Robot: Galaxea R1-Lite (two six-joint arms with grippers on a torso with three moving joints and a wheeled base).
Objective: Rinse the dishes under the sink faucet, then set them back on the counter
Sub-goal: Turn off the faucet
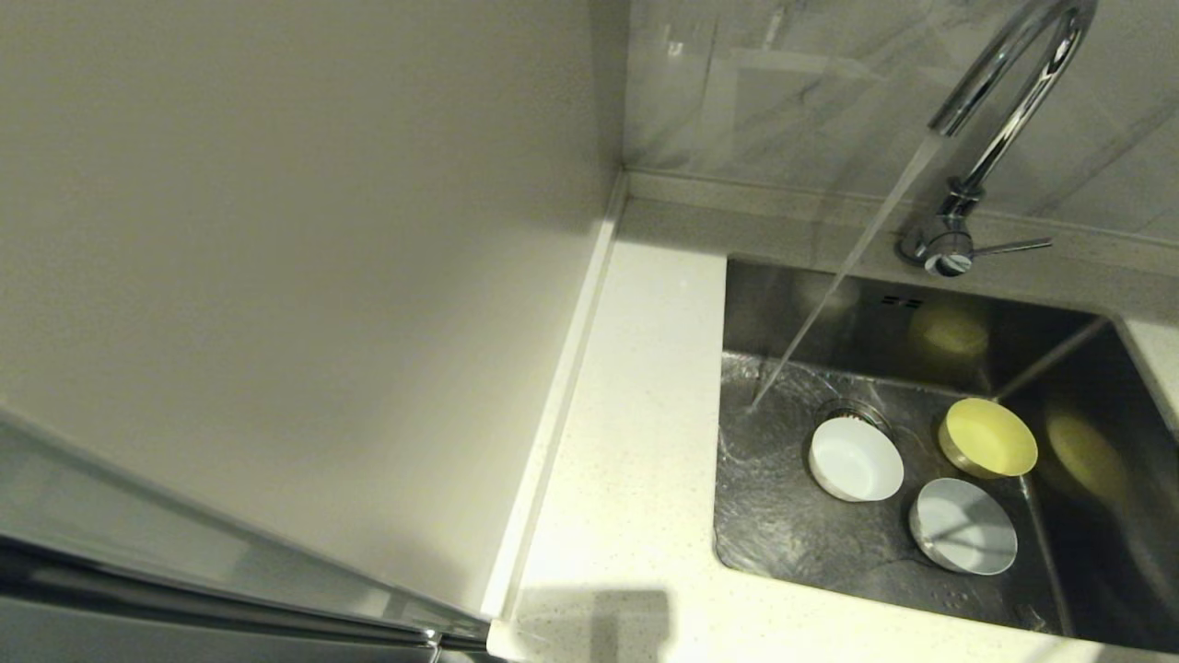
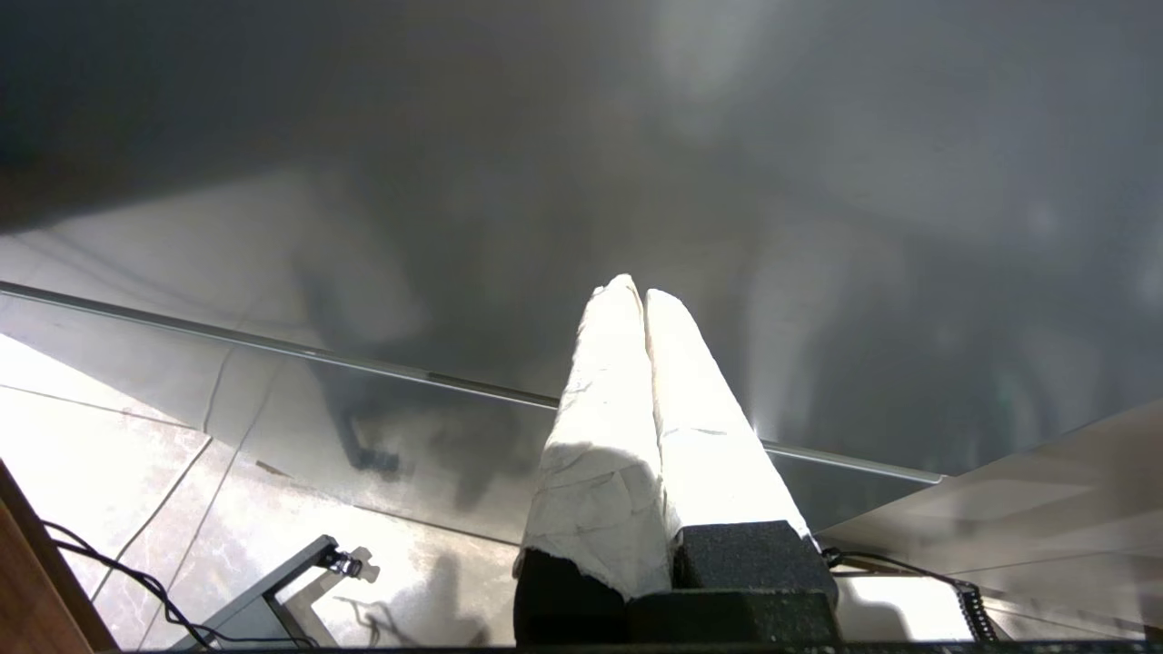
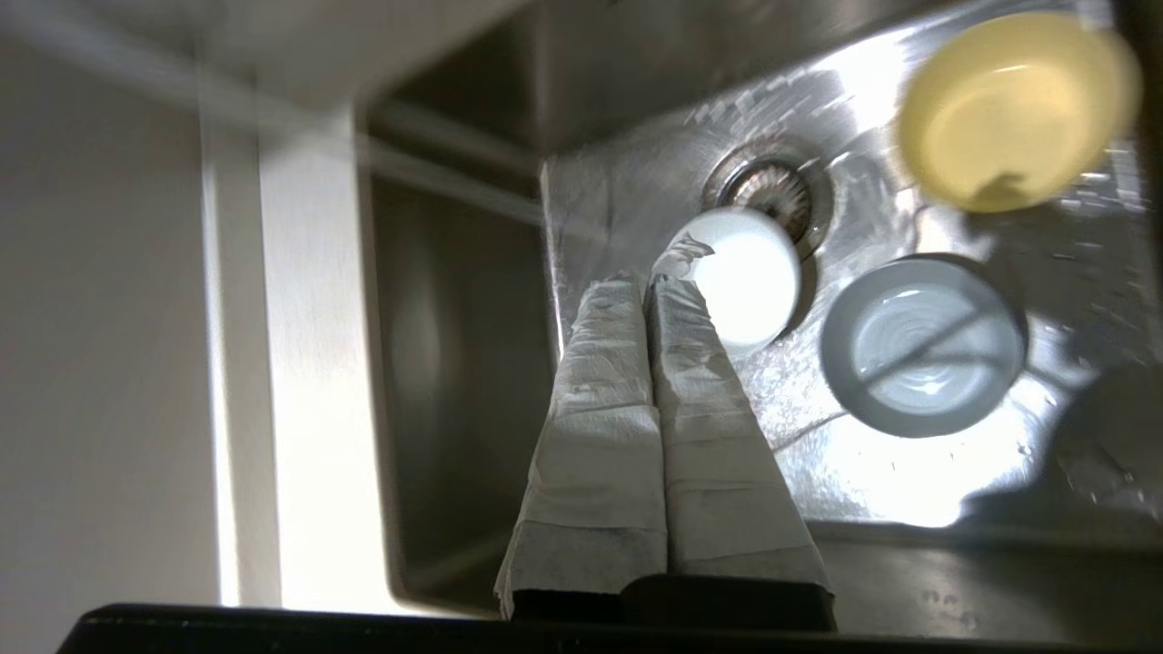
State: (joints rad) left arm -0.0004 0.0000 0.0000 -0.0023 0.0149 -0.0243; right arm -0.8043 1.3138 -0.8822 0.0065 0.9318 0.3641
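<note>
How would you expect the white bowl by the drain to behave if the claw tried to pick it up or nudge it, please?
The white bowl sits on the wet floor of the sink with the faucet running, so it is probably slippery and may slide when nudged. Its shallow, rigid-looking shape suggests it is stiff and unlikely to tip. The thin rim likely needs a careful pinch.

The stainless steel sink [image 1: 792,525] is occupying the lower right of the head view, set into the speckled white counter [image 1: 626,442]. Three bowls are sitting on its wet floor — the white bowl [image 1: 856,459] is partly covering the strainer drain [image 1: 855,412], the pale yellow bowl [image 1: 987,437] is lying to its right, the bluish-white bowl [image 1: 963,526] below them. Water is spreading across the basin's left part.
</note>
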